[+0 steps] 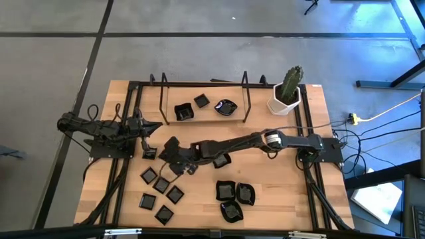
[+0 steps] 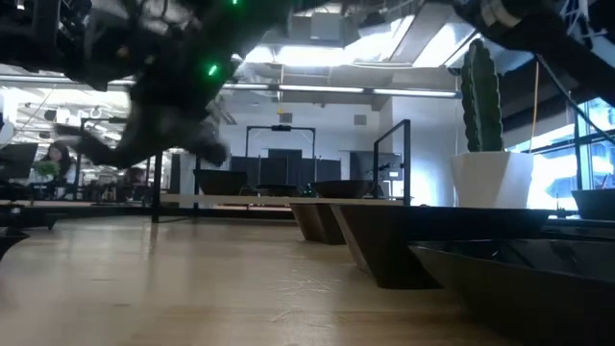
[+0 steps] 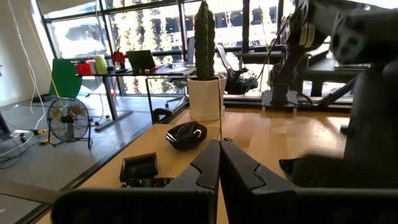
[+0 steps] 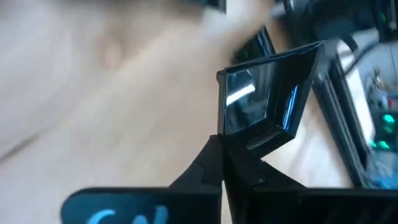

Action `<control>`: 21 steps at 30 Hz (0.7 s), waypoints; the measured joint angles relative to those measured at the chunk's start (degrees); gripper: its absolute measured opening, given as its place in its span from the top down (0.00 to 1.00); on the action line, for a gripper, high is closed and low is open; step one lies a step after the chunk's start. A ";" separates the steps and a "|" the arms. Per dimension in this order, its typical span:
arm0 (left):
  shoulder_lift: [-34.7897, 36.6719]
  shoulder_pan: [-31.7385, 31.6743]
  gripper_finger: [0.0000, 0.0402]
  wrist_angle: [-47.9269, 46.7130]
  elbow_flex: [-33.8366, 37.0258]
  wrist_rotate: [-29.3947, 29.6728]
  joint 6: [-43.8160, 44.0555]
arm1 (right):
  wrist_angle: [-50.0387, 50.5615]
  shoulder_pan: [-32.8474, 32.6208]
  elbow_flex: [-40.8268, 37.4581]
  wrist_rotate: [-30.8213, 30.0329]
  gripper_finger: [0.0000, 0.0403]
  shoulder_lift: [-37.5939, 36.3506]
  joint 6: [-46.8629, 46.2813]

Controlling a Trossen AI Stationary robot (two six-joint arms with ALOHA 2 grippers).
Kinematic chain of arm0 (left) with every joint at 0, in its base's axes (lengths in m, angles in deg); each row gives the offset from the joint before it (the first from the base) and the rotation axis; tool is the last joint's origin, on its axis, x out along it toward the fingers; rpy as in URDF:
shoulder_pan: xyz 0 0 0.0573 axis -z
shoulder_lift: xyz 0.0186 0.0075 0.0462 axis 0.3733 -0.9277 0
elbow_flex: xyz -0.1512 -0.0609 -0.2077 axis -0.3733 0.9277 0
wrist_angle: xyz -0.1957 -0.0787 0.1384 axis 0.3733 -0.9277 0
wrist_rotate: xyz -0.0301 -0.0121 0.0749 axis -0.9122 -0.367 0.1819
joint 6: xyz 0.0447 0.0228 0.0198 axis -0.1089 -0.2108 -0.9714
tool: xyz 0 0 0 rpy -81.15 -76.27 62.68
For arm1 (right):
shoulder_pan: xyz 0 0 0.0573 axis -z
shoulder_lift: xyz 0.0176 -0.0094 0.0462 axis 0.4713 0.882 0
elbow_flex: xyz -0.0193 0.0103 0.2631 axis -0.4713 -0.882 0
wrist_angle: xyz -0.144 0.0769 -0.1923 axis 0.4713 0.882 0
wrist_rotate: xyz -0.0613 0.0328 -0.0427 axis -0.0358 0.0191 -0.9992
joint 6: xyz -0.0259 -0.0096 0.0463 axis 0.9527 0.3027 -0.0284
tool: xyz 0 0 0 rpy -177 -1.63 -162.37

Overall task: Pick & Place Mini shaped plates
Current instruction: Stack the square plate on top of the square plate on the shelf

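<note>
Several small square black mini shaped plates (image 1: 161, 185) lie flat on the wooden table at the near left. Three wavy-edged ones (image 1: 235, 197) lie at the near middle, and three more plates (image 1: 201, 107) sit inside a black wire rack at the far side. My right gripper (image 4: 222, 155) reaches across to the table's left part (image 1: 174, 153) and is shut on one small square plate (image 4: 264, 93). At the left edge my left gripper (image 3: 219, 157) rests shut with nothing in it (image 1: 154, 126). My right gripper pinches the small square plate by the rim at one of its edges (image 4: 244, 138) between its two fingertips. The fingers come from the table's right side, slanting down. The plate sticks out beyond the fingertips, tilted, its hollow face showing, above the wood.
A white pot with a cactus (image 1: 287, 93) stands at the far right corner. The wire rack (image 1: 246, 99) has upright posts along the far side. Another small square plate (image 1: 149, 153) lies close to the left arm. Cables run along both arm bases.
</note>
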 joint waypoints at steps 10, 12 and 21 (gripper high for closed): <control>0.00 0.00 0.99 1.70 0.00 0.18 -0.52 | 27.01 2.36 -1.45 -18.14 1.00 -12.16 -5.04; 0.00 0.00 0.99 1.70 0.00 0.18 -0.52 | 30.52 4.60 -1.45 -18.79 1.00 -13.84 -7.98; 0.01 0.00 0.97 1.68 0.00 0.20 -0.53 | 31.49 15.32 -1.45 -18.92 1.00 -14.50 -6.61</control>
